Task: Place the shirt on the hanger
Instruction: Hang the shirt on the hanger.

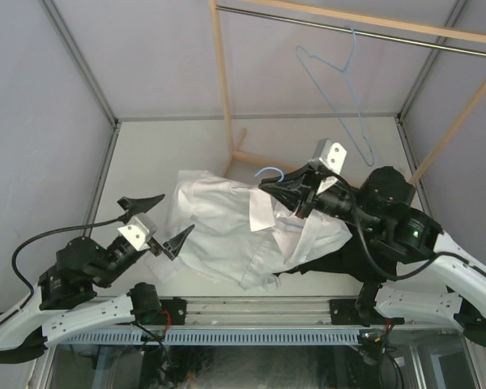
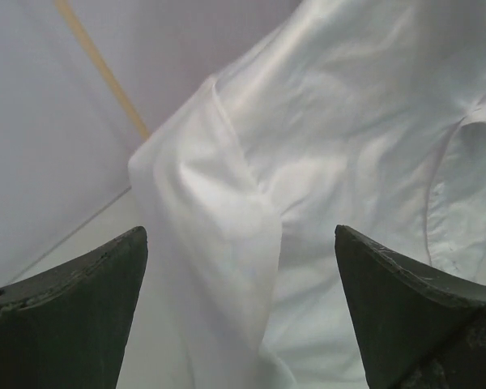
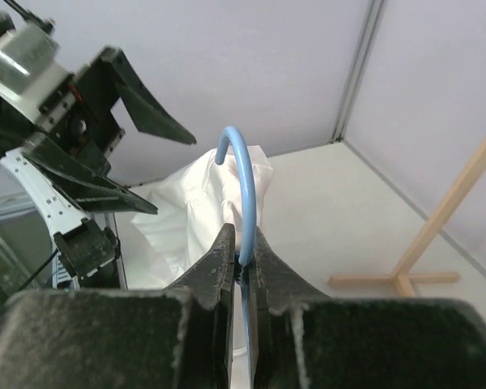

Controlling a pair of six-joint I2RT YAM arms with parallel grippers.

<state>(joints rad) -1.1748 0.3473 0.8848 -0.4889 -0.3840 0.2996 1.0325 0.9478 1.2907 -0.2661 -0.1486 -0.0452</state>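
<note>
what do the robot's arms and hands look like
The left arm and right arm have white links and black joints. The left hand and right hand each have two black, pointed, wedge-shaped fingers and a pale grey bracket at the wrist. A black cable loops off the left arm. A green light glows on the left arm.

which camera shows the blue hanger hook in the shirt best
The right wrist view: the hook arches up close, its stem pinched in the shut right end effector. The top view shows only a small blue curve against the shirt. The left wrist view shows just shirt.
</note>
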